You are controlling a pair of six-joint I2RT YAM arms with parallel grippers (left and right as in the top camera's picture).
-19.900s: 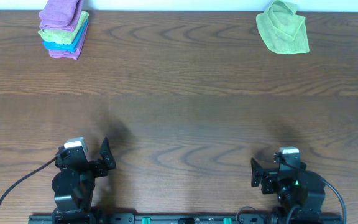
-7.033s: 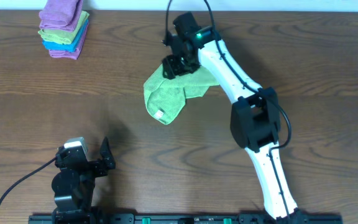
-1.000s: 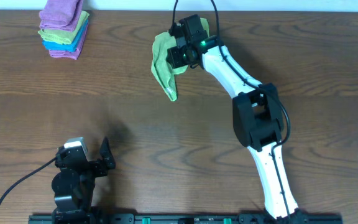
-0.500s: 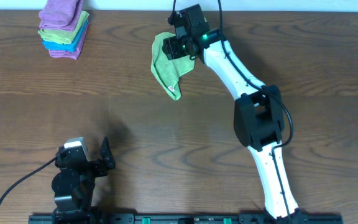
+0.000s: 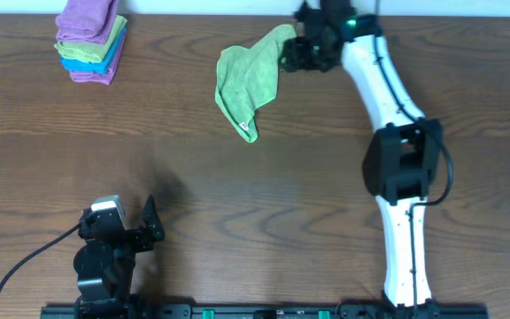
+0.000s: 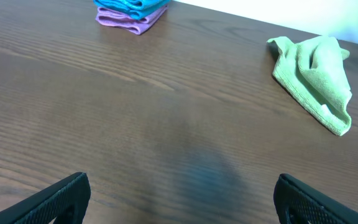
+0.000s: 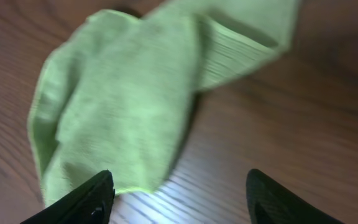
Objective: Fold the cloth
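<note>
The lime-green cloth (image 5: 244,78) lies crumpled and partly doubled over on the table at the far middle, one corner stretching toward my right gripper. It also shows in the left wrist view (image 6: 316,71) and the right wrist view (image 7: 120,112). My right gripper (image 5: 294,51) is partly open, just right of the cloth's upper corner; in its wrist view (image 7: 179,182) the fingers are spread above the cloth's edge and bare wood, holding nothing. My left gripper (image 5: 151,227) is open and empty at the near left; in its wrist view (image 6: 182,185) its fingers are over bare table.
A stack of folded purple, green and blue cloths (image 5: 91,40) sits at the far left corner, also in the left wrist view (image 6: 132,9). The table's far edge runs just behind the cloth and the right arm.
My right gripper has let go of the cloth and moved to the right. The cloth's upper corner now trails rightward after it. The left arm has not moved.
</note>
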